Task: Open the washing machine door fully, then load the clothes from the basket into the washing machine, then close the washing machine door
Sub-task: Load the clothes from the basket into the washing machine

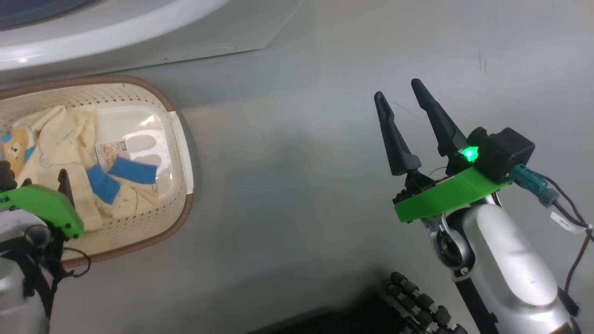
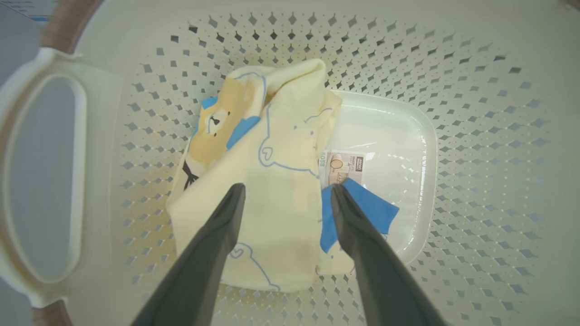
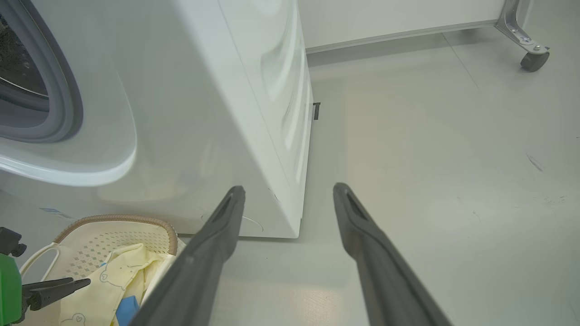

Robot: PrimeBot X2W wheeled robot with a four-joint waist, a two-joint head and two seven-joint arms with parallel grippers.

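The cream perforated basket [image 1: 181, 139] stands on the floor at the left, just in front of the washing machine [image 3: 204, 113]. Cream-yellow clothes [image 2: 272, 181] with bear prints and blue patches lie in it, partly covering the label sticker [image 2: 346, 164] on its bottom. My left gripper [image 2: 287, 188] is open and reaches down into the basket, its fingers on either side of the garment just above it. Well to the right, my right gripper [image 1: 397, 89] hangs open and empty over bare floor. The machine's grey-rimmed mouth [image 3: 68, 104] stands uncovered, and the door is out of view.
One white basket handle [image 2: 45, 172] is at the left of the left wrist view. The machine's white front [image 1: 116, 28] stands just beyond the basket's far side. My dark wheeled base [image 1: 417, 306] lies below the right arm. A caster of a metal frame [image 3: 534, 59] stands far back right.
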